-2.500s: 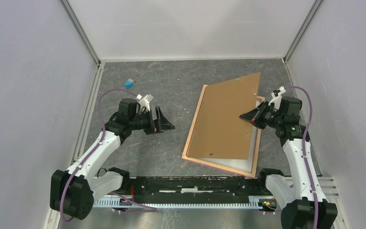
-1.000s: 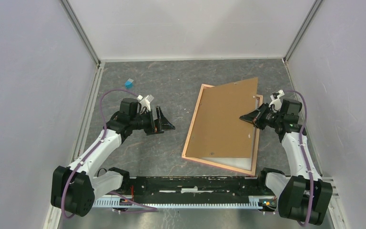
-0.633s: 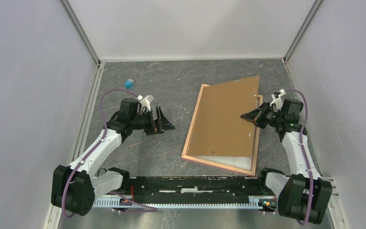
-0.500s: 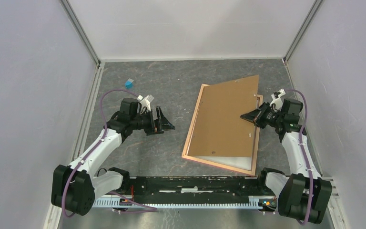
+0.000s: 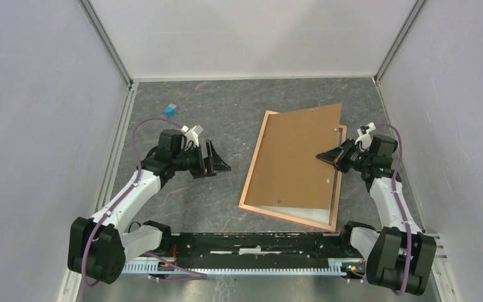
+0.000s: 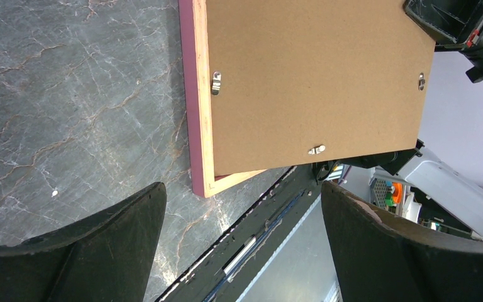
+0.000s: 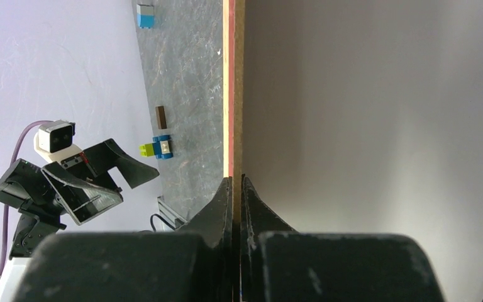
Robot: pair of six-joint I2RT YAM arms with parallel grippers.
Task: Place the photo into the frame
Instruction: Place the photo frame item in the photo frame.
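Note:
The frame (image 5: pixel 251 173) with its salmon-pink rim lies flat on the table right of centre. The brown backing board (image 5: pixel 295 157) rests on it, skewed, its far corner past the rim. My right gripper (image 5: pixel 326 157) is shut on the board's right edge; the right wrist view shows the thin board (image 7: pixel 238 94) edge-on between the closed fingers (image 7: pixel 220 201). A pale sheet (image 5: pixel 314 216) shows in the frame beyond the board's near edge, probably the photo's white back (image 7: pixel 365 126); no picture side shows. My left gripper (image 5: pixel 217 165) is open and empty, left of the frame (image 6: pixel 188 94).
A small blue block (image 5: pixel 170 111) lies at the far left of the table. The right wrist view shows a blue-and-green brick (image 7: pixel 158 148) and a small brown piece (image 7: pixel 161 116) near my left arm. Enclosure walls stand close on three sides; a black rail (image 5: pixel 251 242) runs along the near edge.
The board's raised right side has come down a little toward the frame, with my right gripper still holding it. The left arm has not moved.

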